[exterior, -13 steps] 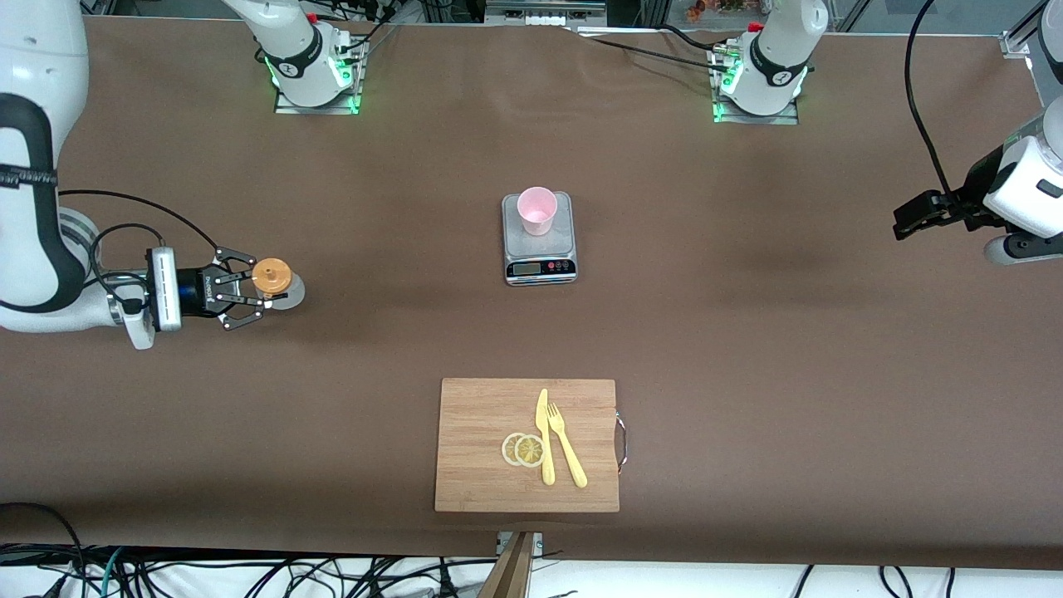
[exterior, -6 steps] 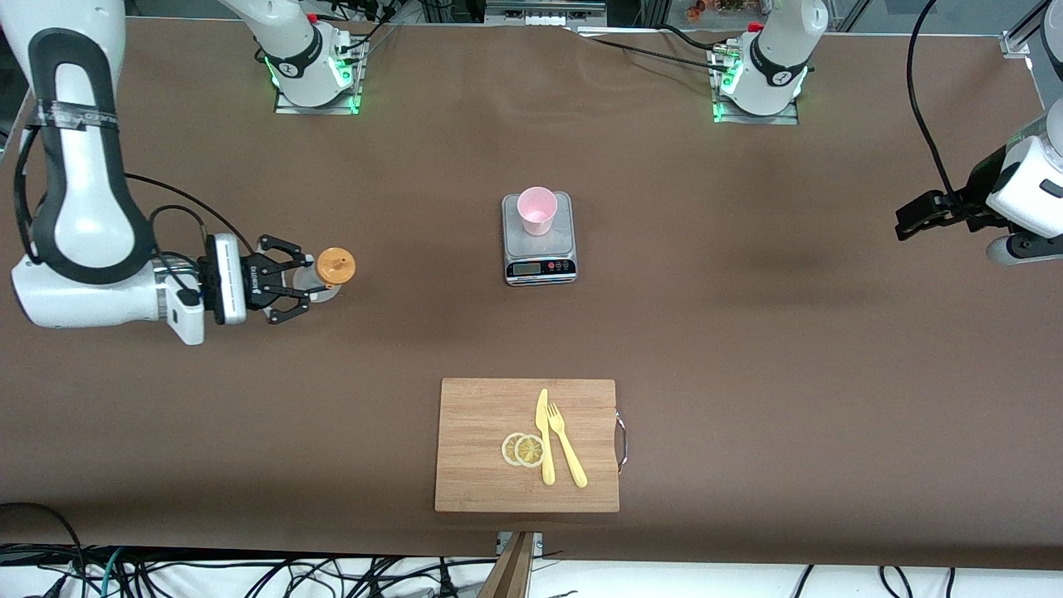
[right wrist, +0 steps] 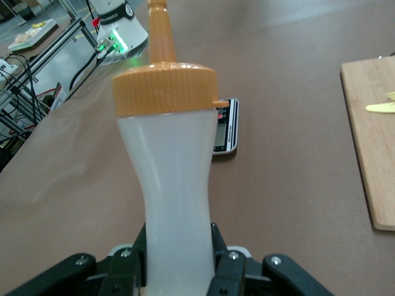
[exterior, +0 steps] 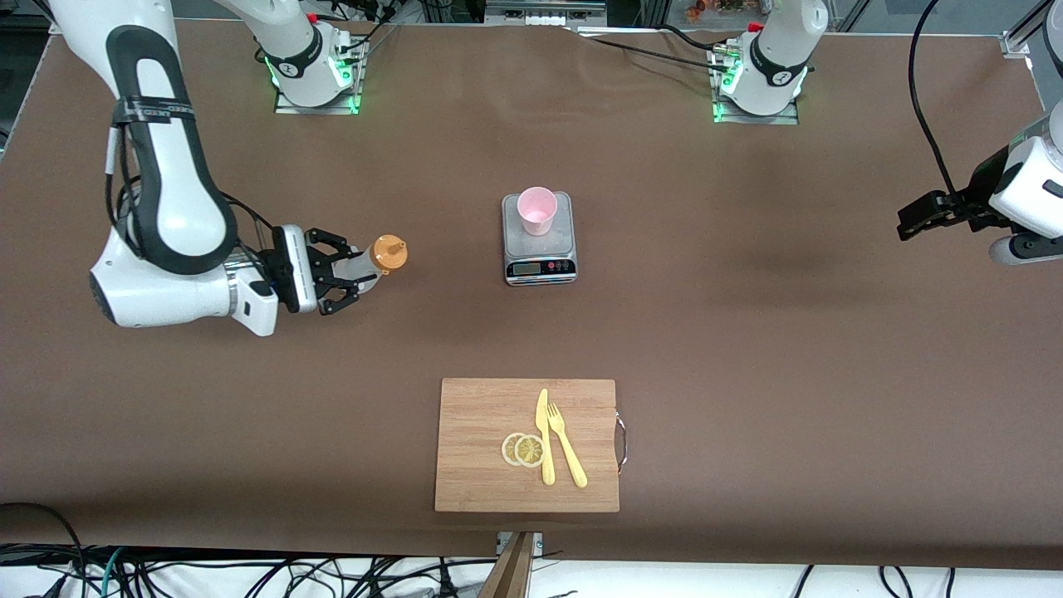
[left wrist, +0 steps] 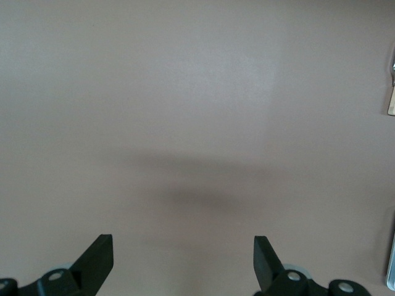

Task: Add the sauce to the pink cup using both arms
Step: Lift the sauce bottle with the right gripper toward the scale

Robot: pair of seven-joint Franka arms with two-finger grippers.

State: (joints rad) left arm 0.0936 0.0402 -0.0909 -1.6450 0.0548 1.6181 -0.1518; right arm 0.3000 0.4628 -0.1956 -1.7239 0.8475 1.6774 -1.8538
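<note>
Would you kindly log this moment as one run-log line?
right gripper: shut on sauce bottle, over table | left gripper: open, waiting | pink cup: on scale | pour: not begun

- Our right arm (exterior: 162,191) came down from its base at the table's right-arm end, bent at the elbow, with the forearm lying level above the tabletop.
- Our right gripper (exterior: 342,272) pointed sideways toward the middle of the table, its fingers (right wrist: 225,271) closed on the waist of the sauce (exterior: 371,262), which we held up off the table with the nozzle leading.
- Our left arm (exterior: 1026,191) waited at the left-arm end of the table, raised above the surface.
- Our left gripper (exterior: 913,223) hung there with its fingers (left wrist: 99,259) spread apart and nothing between them.
</note>
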